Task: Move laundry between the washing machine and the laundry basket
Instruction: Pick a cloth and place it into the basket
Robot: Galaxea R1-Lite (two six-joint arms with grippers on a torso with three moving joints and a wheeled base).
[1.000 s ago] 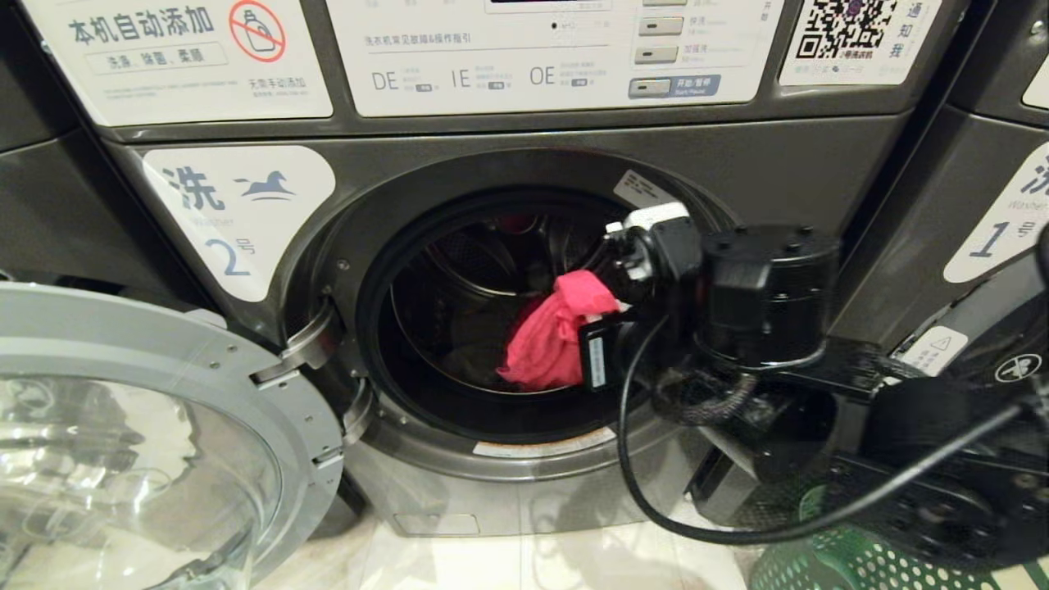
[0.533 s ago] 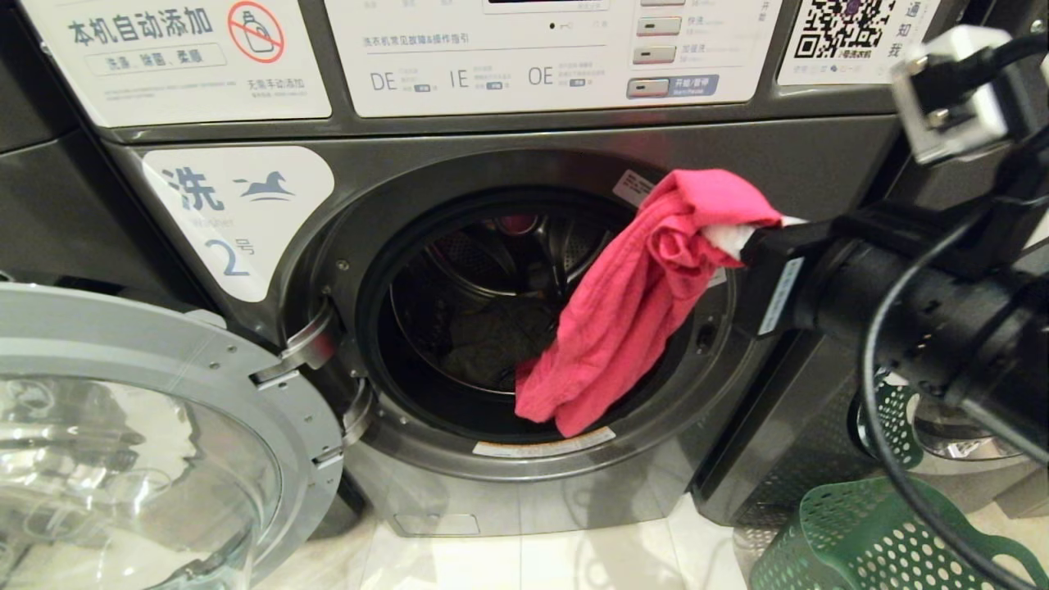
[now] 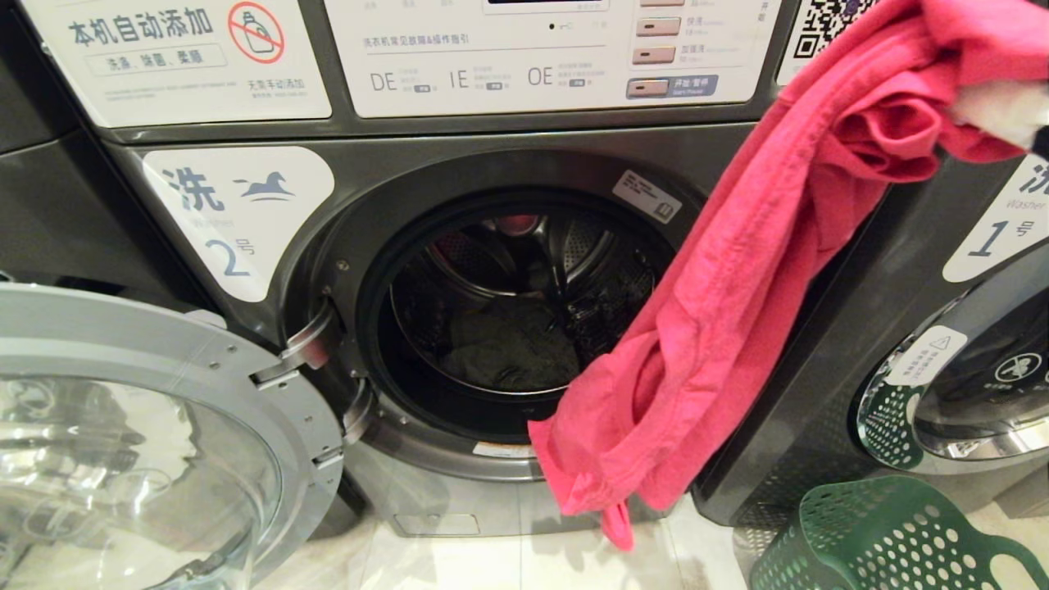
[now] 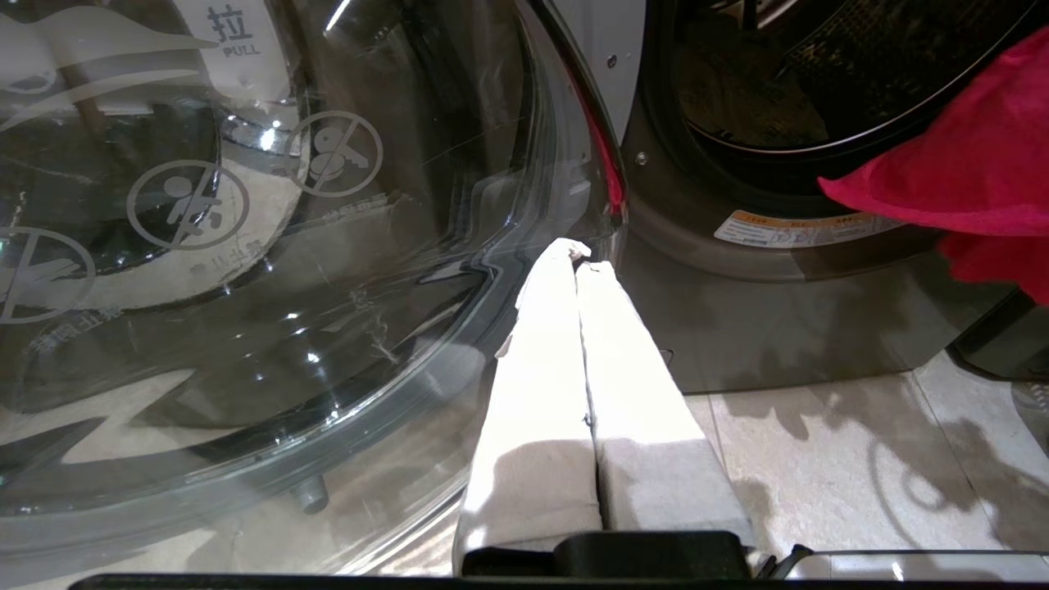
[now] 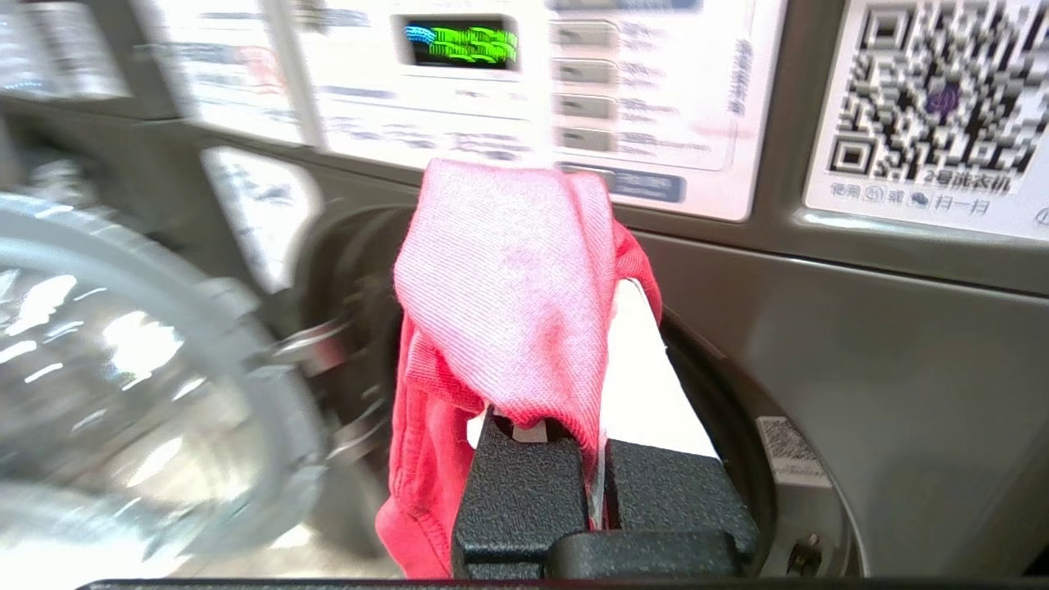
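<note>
Door (image 3: pixel 147 426): far left, swung wide open; chrome rim, glass bowl facing out, floor reflections in it.
Left tool (image 4: pixel 583 270): low beside the open door's rim, just above the floor; pale fingers (image 4: pixel 541 393) pressed together, clenched on nothing.
Label (image 3: pixel 238 213): white, blue "2", on the dark grey front left of the opening.
Washing machine (image 3: pixel 524 164): dark grey front-loader, centre; white control panel (image 3: pixel 541 49) above with buttons and printed codes; lit green display in the right wrist view.
Drum (image 3: pixel 516 303): open, dim, perforated steel; a dark garment (image 3: pixel 508 348) lies on its bottom.
Floor (image 3: pixel 524 561): pale glossy tiles, shadows of the machine across them.
Red garment (image 3: pixel 737 303): outside the drum, hanging free in front of the washer's right edge, from top right down almost to the floor; clear of the basket.
Right tool (image 5: pixel 594 442): raised at upper right, barely in the head view; black jaws clenched on the red cloth's top fold.
Neighbour washer (image 3: pixel 975 360): right, label "1", door closed.
Laundry basket (image 3: pixel 885 541): green, holed walls, on the floor at lower right, below the neighbour's door.
</note>
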